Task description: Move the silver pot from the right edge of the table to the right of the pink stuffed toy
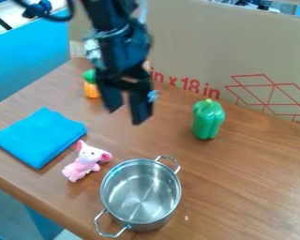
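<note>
Five objects lie on the brown wood-grain surface (252,176), with clock hours read from the middle of the view. Nearest, at six o'clock, stands an upright, round metal pot (140,192), silvery and shiny, its open mouth showing bright streaks on the inner bottom. Its two wire loop handles sit at about one and seven o'clock on the rim. Just beside it, between seven and eight o'clock, is a small pink plush pig (84,163) with big ears, a pale face and deeper pink inside one ear. Beyond it, toward nine o'clock, a bright blue cloth (40,137) lies folded into a flat pad. At three o'clock a glossy green bell pepper (207,121) stands upright, its sides lobed, a pale yellowish-green stem on top.

The black tool (128,107) hangs toward eleven o'clock, its fingers spread and pointing down, with a gap between them and nothing gripped. Behind it, at ten o'clock, is an orange toy (90,90) with a green top, partly hidden by the tool. Farther back rises a tan cardboard panel (183,47) with red line drawings and print; left of it is a blue panel (30,61).
</note>
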`<state>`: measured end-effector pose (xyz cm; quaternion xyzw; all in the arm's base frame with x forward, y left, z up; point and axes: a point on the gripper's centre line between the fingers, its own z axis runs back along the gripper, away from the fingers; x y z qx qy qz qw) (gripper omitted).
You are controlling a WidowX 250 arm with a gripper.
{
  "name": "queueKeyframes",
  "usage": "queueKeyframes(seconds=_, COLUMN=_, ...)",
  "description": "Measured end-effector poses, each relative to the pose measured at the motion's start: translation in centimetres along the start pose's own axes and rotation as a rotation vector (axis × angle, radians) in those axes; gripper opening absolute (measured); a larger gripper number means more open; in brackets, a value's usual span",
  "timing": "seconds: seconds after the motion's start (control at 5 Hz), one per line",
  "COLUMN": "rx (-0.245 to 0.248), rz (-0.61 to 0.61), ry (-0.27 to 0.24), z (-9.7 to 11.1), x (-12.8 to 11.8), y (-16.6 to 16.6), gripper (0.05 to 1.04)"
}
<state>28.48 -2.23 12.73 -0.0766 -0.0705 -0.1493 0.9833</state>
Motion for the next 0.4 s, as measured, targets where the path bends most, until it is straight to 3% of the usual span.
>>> queueKeyframes(seconds=0.4, rx=0.058, rz=-0.095, ry=0.093, z=-1.9, x=4.9, y=0.4, gripper=1.003)
